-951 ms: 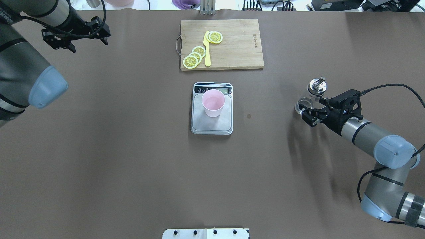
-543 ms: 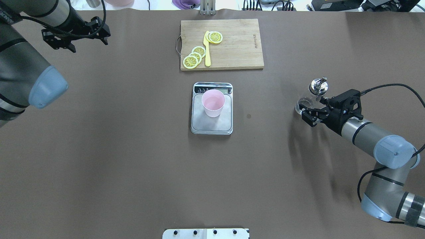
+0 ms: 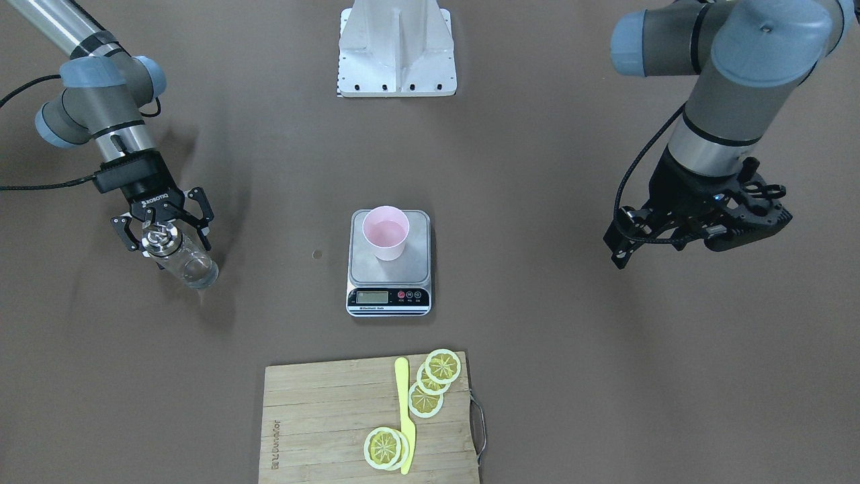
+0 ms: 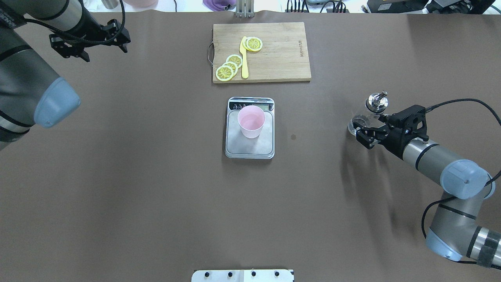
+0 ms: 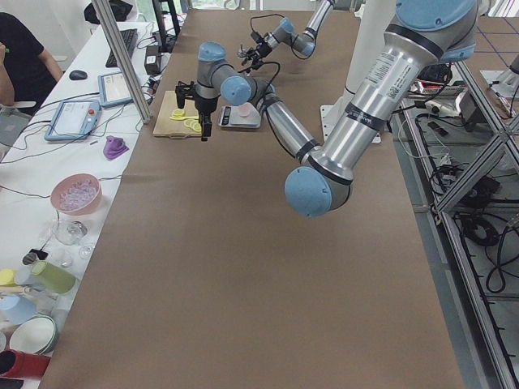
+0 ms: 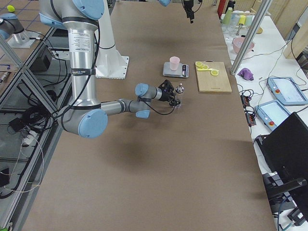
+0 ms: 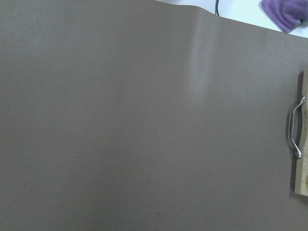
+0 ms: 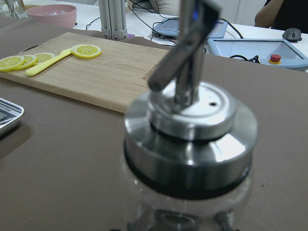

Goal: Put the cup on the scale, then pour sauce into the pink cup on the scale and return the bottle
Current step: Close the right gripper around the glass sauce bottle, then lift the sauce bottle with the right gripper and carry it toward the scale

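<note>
1. Currently the pink cup (image 4: 251, 122) stands upright on the scale (image 4: 242, 148). It sits near the middle of the silver platform, inside its edges. Contents: can't tell from here.
2. The scale sits mid-table (image 4: 156, 188). Its black display strip (image 3: 388, 297) faces away from the robot, toward the cutting board.
3. The glass bottle (image 3: 185, 263) is well off to the robot's right of the scale, roughly upright. Base is at table level; actual contact isn't resolvable. The silver pour-spout cap (image 8: 190, 130) is on top, spout pointing up.
4. The right gripper (image 3: 168, 243) comes in low and near-horizontal, with one finger on each side of the bottle. Clamped or loose: can't tell, since no view shows the pads against the glass clearly.
5. Sauce: the glass looks clear, and no liquid level is readable.
6. The left gripper (image 4: 105, 54) hangs above the far left part of the table, well apart from the scale and bottle. Fingers are spread with nothing between them. Its wrist view shows mostly bare table and the board's metal handle (image 7: 294, 127).
7. The wooden cutting board (image 4: 282, 51) lies beyond the scale, not touching it. Lemon slices (image 4: 226, 72) and a yellow knife (image 4: 244, 62) lie on it.
</note>
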Robot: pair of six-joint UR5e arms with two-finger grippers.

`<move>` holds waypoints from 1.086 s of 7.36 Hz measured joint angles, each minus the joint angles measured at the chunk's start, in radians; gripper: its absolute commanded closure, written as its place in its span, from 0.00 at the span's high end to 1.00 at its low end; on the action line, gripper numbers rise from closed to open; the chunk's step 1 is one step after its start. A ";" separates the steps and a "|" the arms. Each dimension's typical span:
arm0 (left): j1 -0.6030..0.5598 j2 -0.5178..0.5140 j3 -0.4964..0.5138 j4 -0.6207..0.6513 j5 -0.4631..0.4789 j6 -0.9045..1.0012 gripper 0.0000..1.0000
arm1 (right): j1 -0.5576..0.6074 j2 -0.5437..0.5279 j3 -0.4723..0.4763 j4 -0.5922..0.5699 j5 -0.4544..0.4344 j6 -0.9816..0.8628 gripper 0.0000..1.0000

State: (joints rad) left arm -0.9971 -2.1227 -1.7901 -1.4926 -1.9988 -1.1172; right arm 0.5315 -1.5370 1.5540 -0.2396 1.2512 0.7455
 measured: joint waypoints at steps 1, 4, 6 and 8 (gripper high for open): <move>0.000 0.001 0.000 0.000 0.000 -0.001 0.98 | 0.000 0.000 0.000 -0.001 -0.002 0.000 0.80; 0.000 0.001 0.001 0.000 0.000 0.000 0.98 | 0.003 0.038 -0.033 -0.001 -0.006 0.000 0.79; 0.000 0.001 0.001 0.000 0.000 0.000 0.98 | 0.005 0.044 -0.040 0.000 -0.007 0.000 0.41; 0.000 0.001 0.000 0.000 0.000 0.000 0.98 | 0.008 0.044 -0.041 0.002 -0.006 0.004 0.00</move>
State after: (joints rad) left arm -0.9971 -2.1215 -1.7901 -1.4925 -1.9988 -1.1170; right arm 0.5394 -1.4933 1.5129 -0.2377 1.2451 0.7496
